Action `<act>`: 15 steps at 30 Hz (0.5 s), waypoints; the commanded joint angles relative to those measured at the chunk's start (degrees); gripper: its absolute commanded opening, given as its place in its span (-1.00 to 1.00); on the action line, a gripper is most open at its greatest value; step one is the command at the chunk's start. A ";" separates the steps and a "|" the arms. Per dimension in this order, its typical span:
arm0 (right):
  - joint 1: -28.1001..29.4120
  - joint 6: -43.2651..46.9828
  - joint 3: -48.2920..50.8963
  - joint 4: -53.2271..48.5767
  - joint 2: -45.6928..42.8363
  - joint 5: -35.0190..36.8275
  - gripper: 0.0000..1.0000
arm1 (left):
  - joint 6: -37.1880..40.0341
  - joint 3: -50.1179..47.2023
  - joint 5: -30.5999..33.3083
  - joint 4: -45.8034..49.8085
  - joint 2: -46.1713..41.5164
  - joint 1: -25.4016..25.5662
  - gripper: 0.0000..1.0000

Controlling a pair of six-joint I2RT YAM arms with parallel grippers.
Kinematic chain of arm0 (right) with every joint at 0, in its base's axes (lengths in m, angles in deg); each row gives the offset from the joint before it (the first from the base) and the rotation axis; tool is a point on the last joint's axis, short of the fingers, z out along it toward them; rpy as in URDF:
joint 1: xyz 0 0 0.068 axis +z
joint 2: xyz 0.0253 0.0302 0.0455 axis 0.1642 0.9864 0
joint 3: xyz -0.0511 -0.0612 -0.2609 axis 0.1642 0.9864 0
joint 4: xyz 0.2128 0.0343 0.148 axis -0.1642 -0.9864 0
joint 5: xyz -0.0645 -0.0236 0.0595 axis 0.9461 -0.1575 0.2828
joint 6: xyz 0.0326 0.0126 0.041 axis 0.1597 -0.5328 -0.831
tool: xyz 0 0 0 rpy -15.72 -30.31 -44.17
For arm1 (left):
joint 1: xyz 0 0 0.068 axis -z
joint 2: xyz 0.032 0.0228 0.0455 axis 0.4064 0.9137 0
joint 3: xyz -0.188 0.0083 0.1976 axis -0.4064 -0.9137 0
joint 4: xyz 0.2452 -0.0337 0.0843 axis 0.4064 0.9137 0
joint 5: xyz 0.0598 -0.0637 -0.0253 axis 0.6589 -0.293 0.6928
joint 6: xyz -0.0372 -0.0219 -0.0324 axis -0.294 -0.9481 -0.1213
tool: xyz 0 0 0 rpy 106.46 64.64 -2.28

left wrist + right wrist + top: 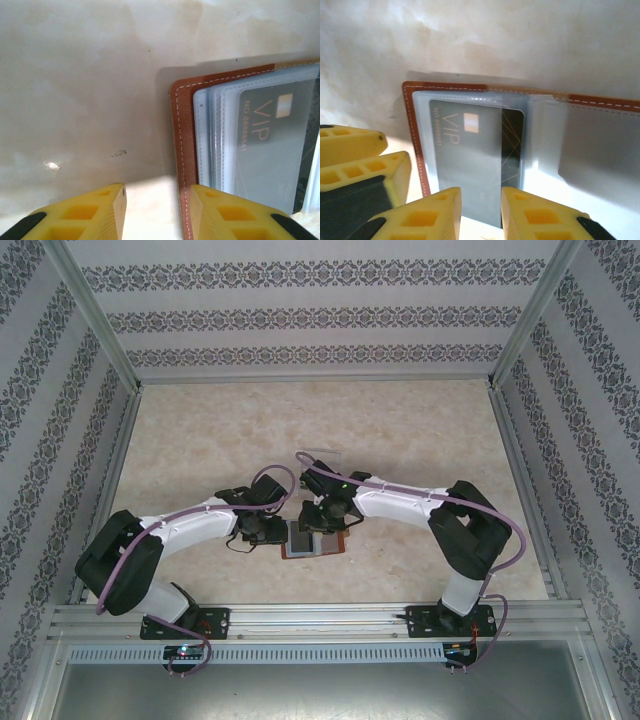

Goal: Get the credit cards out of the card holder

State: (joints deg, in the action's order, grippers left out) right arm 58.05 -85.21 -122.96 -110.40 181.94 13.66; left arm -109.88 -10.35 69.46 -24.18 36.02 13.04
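Observation:
The card holder point(337, 549), a reddish-brown leather wallet, lies open and flat on the table between the two arms. In its clear sleeves sits a grey credit card point(470, 150) marked VIP, its dark right edge poking out of the sleeve; the same card point(270, 145) appears in the left wrist view. My right gripper point(481, 205) hovers open over the card's near edge, one finger on each side. My left gripper point(157, 200) is open at the wallet's left edge point(182, 150), its right finger point(225, 215) over the sleeves and its left finger above bare table.
The marble-patterned table point(200, 440) is walled in by patterned panels and an aluminium frame. A faint see-through tray point(325, 454) lies just behind the right wrist. The left gripper's yellow fingers point(355, 160) crowd the wallet's left side in the right wrist view.

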 commanded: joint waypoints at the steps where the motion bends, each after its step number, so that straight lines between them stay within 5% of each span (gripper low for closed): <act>1: -0.43 -0.85 1.53 0.79 -1.32 -0.43 -0.44 | -0.45 0.58 -2.35 -2.63 -1.10 -0.44 -0.23; 15: -0.61 -1.05 2.11 1.08 -1.03 -0.84 -0.44 | -0.51 1.19 -3.67 -5.05 3.12 -0.52 -0.24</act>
State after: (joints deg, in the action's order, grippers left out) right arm 57.94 -85.64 -121.45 -109.31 181.70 13.40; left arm -110.31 -10.04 65.96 -28.05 37.99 13.04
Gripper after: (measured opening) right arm 0.282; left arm 0.383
